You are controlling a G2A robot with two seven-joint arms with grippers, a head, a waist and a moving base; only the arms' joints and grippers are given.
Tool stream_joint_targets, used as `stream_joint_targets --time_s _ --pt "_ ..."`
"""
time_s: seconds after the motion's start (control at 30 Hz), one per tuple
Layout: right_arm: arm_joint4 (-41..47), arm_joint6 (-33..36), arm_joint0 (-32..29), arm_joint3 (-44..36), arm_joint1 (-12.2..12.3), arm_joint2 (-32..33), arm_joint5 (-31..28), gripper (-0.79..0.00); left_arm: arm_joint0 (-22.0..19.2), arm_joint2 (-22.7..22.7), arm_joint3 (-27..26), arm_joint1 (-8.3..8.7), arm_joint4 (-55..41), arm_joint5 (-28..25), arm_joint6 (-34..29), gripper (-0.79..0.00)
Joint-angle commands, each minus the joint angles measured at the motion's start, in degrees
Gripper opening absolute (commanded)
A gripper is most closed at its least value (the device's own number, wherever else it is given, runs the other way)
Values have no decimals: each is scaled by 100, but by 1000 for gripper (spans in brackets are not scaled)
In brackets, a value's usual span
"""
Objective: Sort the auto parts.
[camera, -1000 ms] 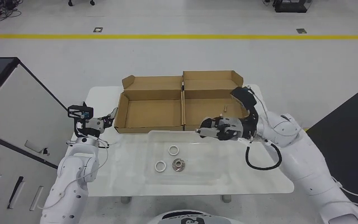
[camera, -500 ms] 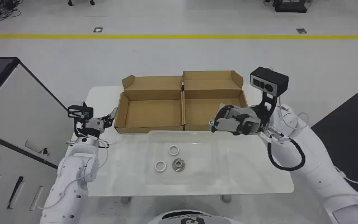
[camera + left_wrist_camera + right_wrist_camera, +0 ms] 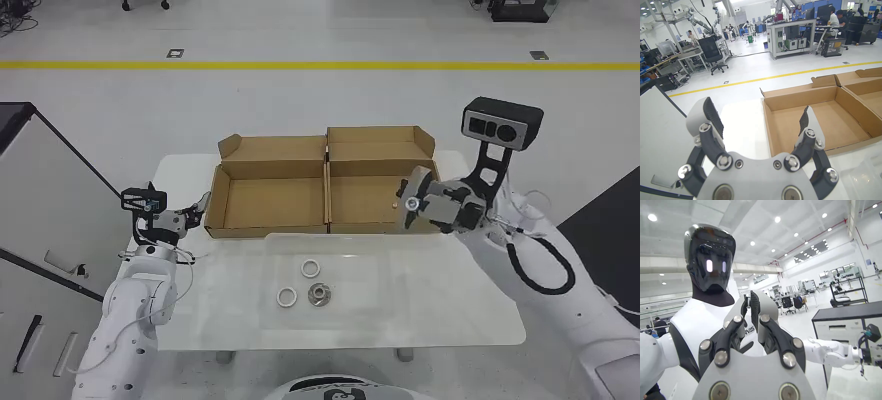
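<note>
Right gripper: my right gripper [image 3: 408,200] [image 3: 749,297] is pinched together on a small threaded part [image 3: 748,303]. Its tips are turned back toward the robot rather than down at the table [image 3: 450,310].
Part axis: as far as I can judge, the long axis runs along the fingers.
Where it hangs: seen from above, over the 3 o'clock half of the right box [image 3: 370,200].
Key relation: the middle of the box floor lies at 9 o'clock from the threaded part, close by. I reckon a short shift that way and a wrist turn downward come before any release.
Left gripper: my left gripper [image 3: 195,212] [image 3: 757,106] stands wide apart and empty, just off the 9 o'clock wall of the left box [image 3: 268,200] [image 3: 829,121].
Still to sort: a white ring [image 3: 310,268], a second white ring [image 3: 287,296] and a metal flanged part [image 3: 320,293] lie in the clear tray [image 3: 380,300]. They are at 7 o'clock from the right gripper and 4 o'clock from the left.
Nearer arm: both look about equally far from the tray; only the left is free.
Risk: so tiny a piece could bounce off the cardboard wall.
</note>
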Motion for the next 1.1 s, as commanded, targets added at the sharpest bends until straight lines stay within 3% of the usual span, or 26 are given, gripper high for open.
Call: stream_joint_targets --time_s 0.0,0.27,0.37,0.77,1.07 --pt "84 -9 -8 3 -3 -3 -9 -785 0 0 0 0 0 0 0 0" --pt "84 -9 -8 3 -3 -3 -9 -785 0 0 0 0 0 0 0 0" --pt "211 -318 -149 -163 -50 -26 99 -785 0 0 0 0 0 0 0 0" --pt "1211 -499 -330 -310 -348 -174 -496 -785 0 0 0 0 0 0 0 0" --pt "924 -398 -449 -179 -447 63 -234 -785 0 0 0 0 0 0 0 0"
